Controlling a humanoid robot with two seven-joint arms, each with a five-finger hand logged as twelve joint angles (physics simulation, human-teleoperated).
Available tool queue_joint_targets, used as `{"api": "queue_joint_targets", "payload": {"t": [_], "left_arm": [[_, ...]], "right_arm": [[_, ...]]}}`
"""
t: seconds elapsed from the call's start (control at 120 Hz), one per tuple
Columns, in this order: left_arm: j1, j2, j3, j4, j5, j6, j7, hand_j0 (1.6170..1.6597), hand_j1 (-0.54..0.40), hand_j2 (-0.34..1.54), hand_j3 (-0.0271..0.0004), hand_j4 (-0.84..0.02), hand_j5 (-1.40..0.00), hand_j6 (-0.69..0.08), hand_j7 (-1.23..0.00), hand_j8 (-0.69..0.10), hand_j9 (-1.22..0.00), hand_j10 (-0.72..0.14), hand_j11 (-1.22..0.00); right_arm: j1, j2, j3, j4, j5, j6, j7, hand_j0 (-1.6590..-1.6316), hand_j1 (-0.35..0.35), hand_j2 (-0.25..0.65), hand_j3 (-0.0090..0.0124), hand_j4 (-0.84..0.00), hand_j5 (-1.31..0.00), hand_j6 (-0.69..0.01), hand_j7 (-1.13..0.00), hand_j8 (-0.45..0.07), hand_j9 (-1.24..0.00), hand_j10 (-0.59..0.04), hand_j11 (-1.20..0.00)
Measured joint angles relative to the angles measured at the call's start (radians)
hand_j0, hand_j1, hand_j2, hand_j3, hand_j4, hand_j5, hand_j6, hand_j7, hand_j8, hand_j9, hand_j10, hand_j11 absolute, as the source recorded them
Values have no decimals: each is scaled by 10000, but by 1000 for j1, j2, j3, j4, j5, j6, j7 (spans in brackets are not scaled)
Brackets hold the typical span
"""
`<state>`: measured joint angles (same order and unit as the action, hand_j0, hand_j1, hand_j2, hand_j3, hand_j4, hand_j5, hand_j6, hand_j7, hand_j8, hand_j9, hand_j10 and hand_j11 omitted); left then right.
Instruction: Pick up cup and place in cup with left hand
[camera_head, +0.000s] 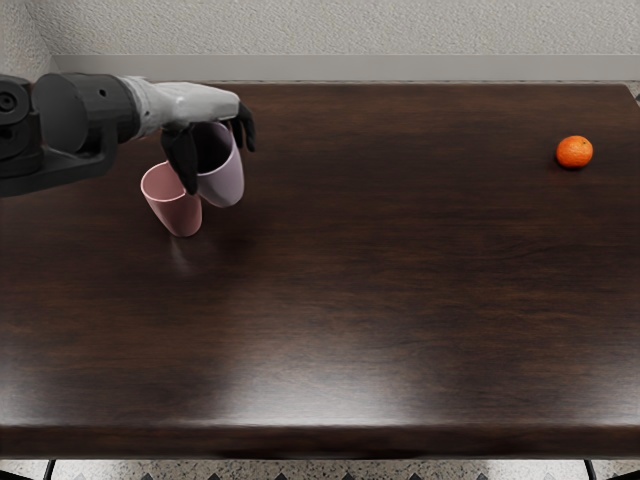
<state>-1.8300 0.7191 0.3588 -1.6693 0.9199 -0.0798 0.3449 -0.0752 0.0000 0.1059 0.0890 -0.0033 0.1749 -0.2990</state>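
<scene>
Nearer than the pink cup (176, 212), down past the front edge of the dark wooden table (350, 300), a strip of speckled floor (320, 470). Between that edge and the pink cup, brown grain with a soft pale sheen on it. Then the pink cup itself, standing upright on the wood, mouth up.

Just to the right of the pink cup and a little farther back, the lavender cup (224, 186) — mouth up too, dark inside, its lower wall coming across the right side of the pink cup's rim in view. Beside the pink cup, not inside it; cannot tell whether touching it, nor whether clear of the wood.

Around the upper part of the lavender cup, the left hand (220, 167), gripping it, with black digits down either side. Behind the pink cup and off to its left, the grey and black left arm (88, 110), reaching in. Well to the right of the pink cup and somewhat farther back, an orange (575, 153) on the table. Beyond the pink cup and everything else — a rough, pale wall (350, 25).
</scene>
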Motion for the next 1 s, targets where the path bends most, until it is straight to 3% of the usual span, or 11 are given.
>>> {"api": "queue_joint_targets", "payload": {"t": [0.367, 0.525, 0.808, 1.0], "left_arm": [[5, 114, -2, 8, 6, -9, -4, 16570, -1203, 1845, 0, -4511, -6235, -4070, -6132, -3158, -6106, -3831, -6133], [14, 118, -4, 24, 10, -7, -5, 16572, -1343, 2128, 0, -4533, -6206, -4020, -6146, -3105, -6068, -3805, -6114], [45, 152, -4, 56, 15, -1, -33, 16573, -1397, 2173, 0, -4550, -6188, -3936, -6174, -3127, -6069, -3847, -6103], [67, 154, -4, 59, 19, 1, -39, 16574, -1501, 2376, 0, -4519, -6227, -3899, -6233, -3054, -6062, -3849, -6093]], "right_arm": [[0, 0, 0, 0, 0, 0, 0, -16581, -3491, 1, 0, -3, 0, -5, 0, -3, 0, -2, 0], [0, 0, 0, 0, 0, 0, 0, -16581, -3491, 0, 0, -3, -1, -5, 0, -4, 0, -2, 0], [0, 0, 0, 0, 0, 0, 0, -16581, -3491, 0, 0, -3, -1, -5, 0, -4, 0, -2, 0], [0, 0, 0, 0, 0, 0, 0, -16581, -3491, 1, 0, -3, -1, -5, 0, -3, 0, -2, 0]]}}
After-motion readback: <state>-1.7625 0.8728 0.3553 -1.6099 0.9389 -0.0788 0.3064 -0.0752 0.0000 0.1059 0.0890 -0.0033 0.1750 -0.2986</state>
